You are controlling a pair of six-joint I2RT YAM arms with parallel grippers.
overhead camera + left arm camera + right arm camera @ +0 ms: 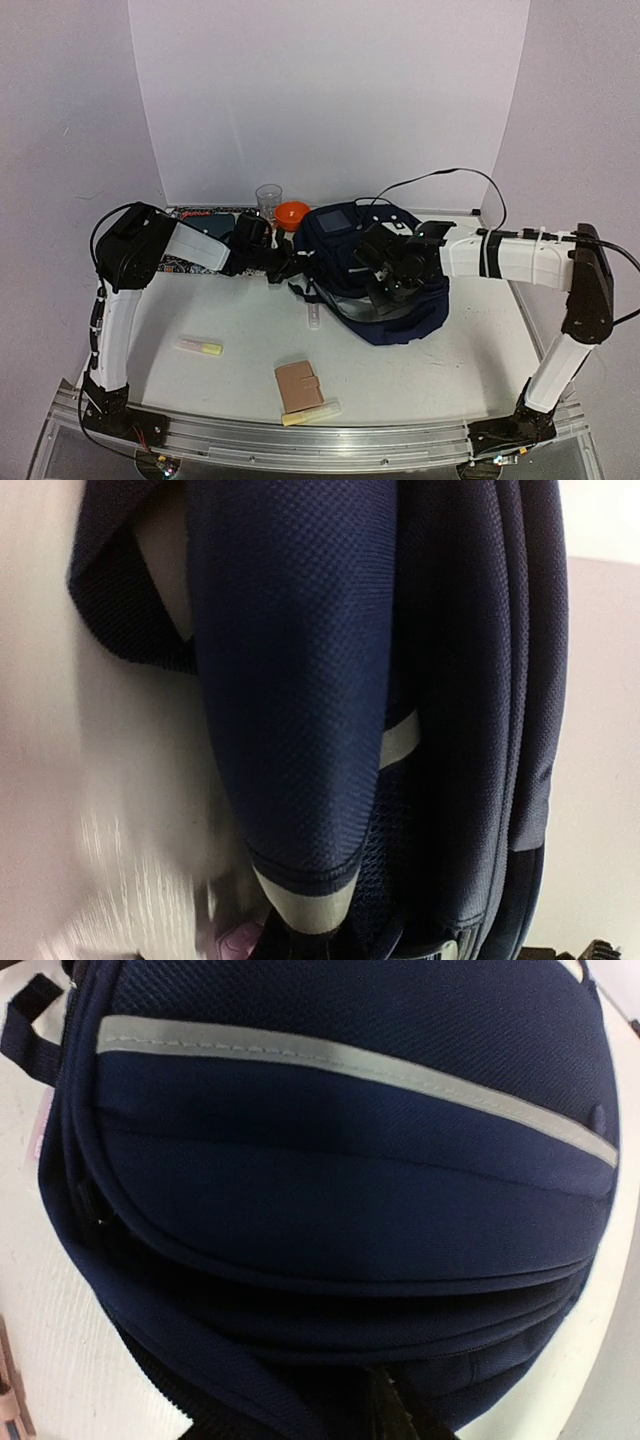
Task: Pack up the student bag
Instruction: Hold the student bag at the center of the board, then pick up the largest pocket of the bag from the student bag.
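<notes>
**Tabletop** (250, 340): white, carrying every item.

**Student bag** (405, 318): navy with a pale stripe. It lies at the centre-right rear of the tabletop, between the 2 arms.

**Left pincer** (283, 264): at the bag's left edge among the dark straps. It is clenched, but whether fabric is pinched cannot be told, since its wrist view shows only strap and mesh at close range.

**Right pincer** (385, 272): above the bag's upper face. Released or clenched cannot be told.

**Loose items outside the bag:**
- The brown case (299, 386), possibly a wallet, lies near the front edge.
- The clear cup (268, 200) and orange bowl (292, 213) stand just behind the left pincer.
- The yellow marker (200, 347) and cream marker (310, 412) lie well apart from both pincers.

**Step in hand, as judged:** readying the bag by its edge, probably for opening.

**Next move:** it calls for finding a zip pull and steadying the bag against that pull before any loose item is fetched.
</notes>
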